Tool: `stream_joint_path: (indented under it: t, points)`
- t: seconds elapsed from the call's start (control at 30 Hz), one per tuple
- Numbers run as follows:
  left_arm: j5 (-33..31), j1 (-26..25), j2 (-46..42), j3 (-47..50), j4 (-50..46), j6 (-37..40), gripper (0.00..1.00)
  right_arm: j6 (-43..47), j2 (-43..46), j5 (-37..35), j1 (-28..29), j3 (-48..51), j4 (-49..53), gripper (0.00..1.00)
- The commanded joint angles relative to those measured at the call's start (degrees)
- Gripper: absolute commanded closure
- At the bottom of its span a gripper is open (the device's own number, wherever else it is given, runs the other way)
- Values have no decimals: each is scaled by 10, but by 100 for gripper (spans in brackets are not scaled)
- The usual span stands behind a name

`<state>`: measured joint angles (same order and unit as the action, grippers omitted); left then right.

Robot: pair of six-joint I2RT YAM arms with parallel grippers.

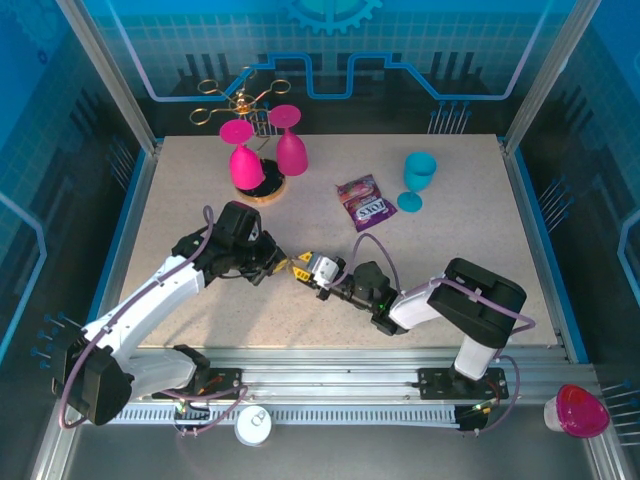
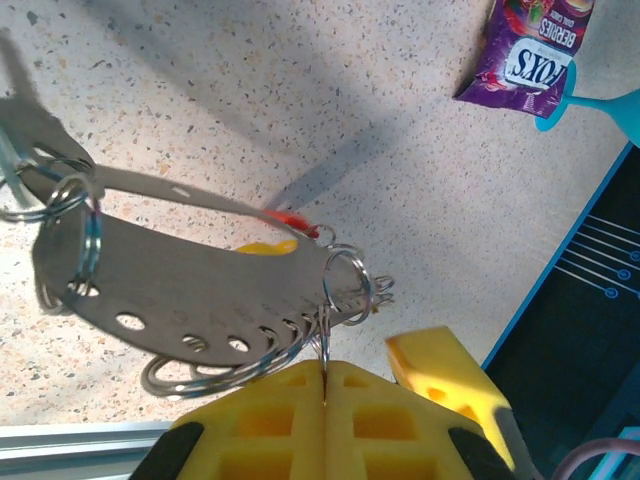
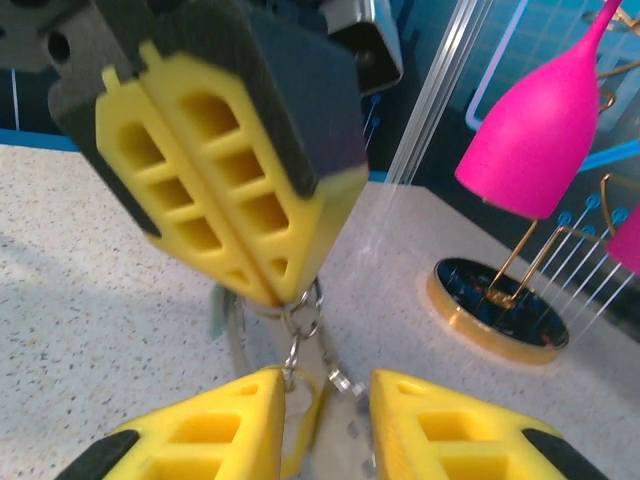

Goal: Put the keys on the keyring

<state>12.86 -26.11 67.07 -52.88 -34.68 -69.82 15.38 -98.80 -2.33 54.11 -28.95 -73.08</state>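
The left gripper (image 3: 278, 292) clamps its 2 yellow fingers together on the thin metal ring of the keyring (image 2: 200, 285), apparently presenting it above the table (image 2: 400, 150) so the grey strap hangs free. The right gripper (image 3: 330, 388) waits with its fingers apart around the dangling chain. The keys (image 2: 270, 246), yellow- and red-headed, sit just behind the strap; whether they are threaded cannot be told.

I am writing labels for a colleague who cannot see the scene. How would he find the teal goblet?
Look at the far right of the speckled table. There, just right of the purple candy packet, the teal goblet stands upright. The two pink goblets hang upside down on the gold rack.
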Motion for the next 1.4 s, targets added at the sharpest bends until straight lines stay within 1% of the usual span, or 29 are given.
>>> stream_joint_path:
  t: [0.0,0.23,0.43,0.57,0.8,0.9,1.07,1.37]
  points:
    - [3,-3,-12,7,8,-15,100,27,-13,6,10,-18,-48,71]
    - [2,-4,-11,7,8,-15,100,58,-31,3,15,-36,-36,71]
    - [-1,-5,-12,6,7,-15,100,95,-41,-19,17,-47,-19,71]
    - [-1,-6,-12,5,8,-15,100,115,-46,-21,19,-56,-3,72]
    - [-3,-9,-12,7,9,-16,100,146,-58,-29,20,-49,-9,74]
    - [-2,-10,-10,8,10,-16,100,148,-64,-32,20,-42,-27,73]
    - [-3,-11,-11,8,9,-18,100,144,-68,-35,19,-49,-29,73]
    - [-3,-14,-12,11,14,-26,100,142,-74,-30,21,-63,-37,77]
